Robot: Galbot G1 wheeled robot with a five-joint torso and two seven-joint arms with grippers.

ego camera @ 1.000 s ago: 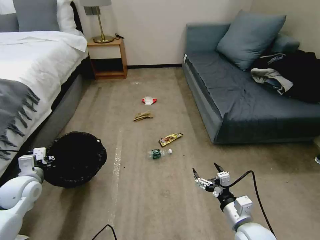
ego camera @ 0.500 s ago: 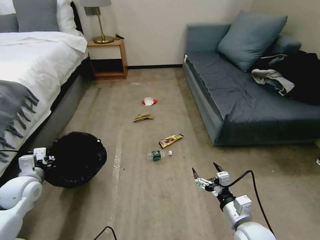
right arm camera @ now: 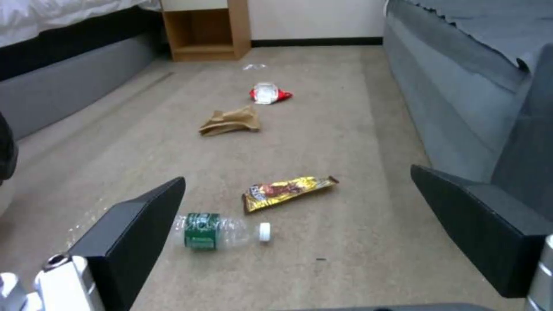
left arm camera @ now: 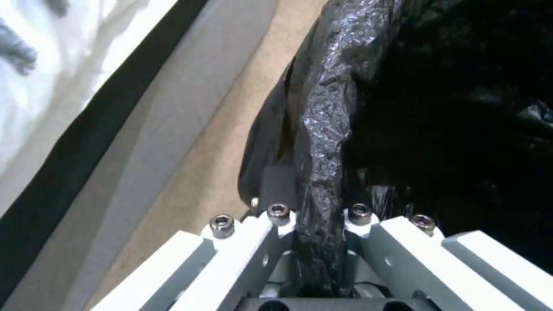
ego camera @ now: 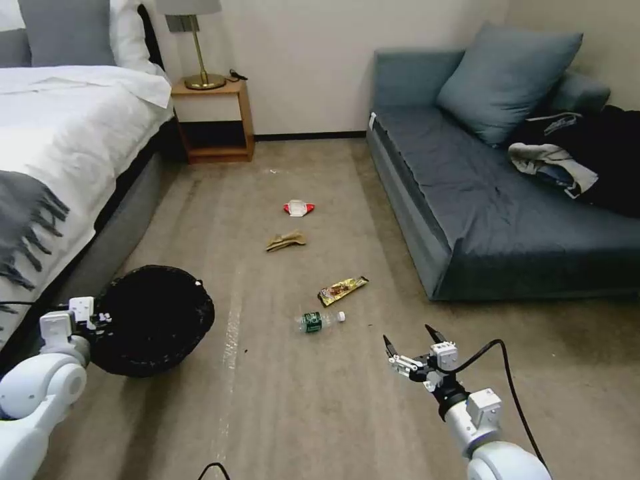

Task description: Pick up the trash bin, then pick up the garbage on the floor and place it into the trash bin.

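Note:
The trash bin (ego camera: 153, 319), lined with crinkled black plastic, hangs low beside the bed, and my left gripper (ego camera: 93, 319) is shut on its rim. The left wrist view shows the bag-covered rim (left arm camera: 322, 129) pinched between the left gripper (left arm camera: 319, 203) fingers. The garbage lies in a line on the carpet ahead. Nearest is a clear bottle (ego camera: 319, 321) (right arm camera: 219, 230), then a yellow-brown wrapper (ego camera: 342, 289) (right arm camera: 288, 190), crumpled tan paper (ego camera: 287, 241) (right arm camera: 230, 122) and a red-and-white packet (ego camera: 298, 208) (right arm camera: 268, 93). My right gripper (ego camera: 408, 335) (right arm camera: 297, 179) is open above the floor, short of the bottle and to its right.
A bed (ego camera: 67, 147) runs along the left. A blue-grey sofa (ego camera: 500, 200) with a clothes pile (ego camera: 580, 160) lines the right. A wooden nightstand (ego camera: 213, 120) with a lamp stands at the far wall. Open carpet lies between bed and sofa.
The whole picture has shifted, with the litter sitting slightly lower and nearer in view, so the camera has moved forward. Both arms keep their poses.

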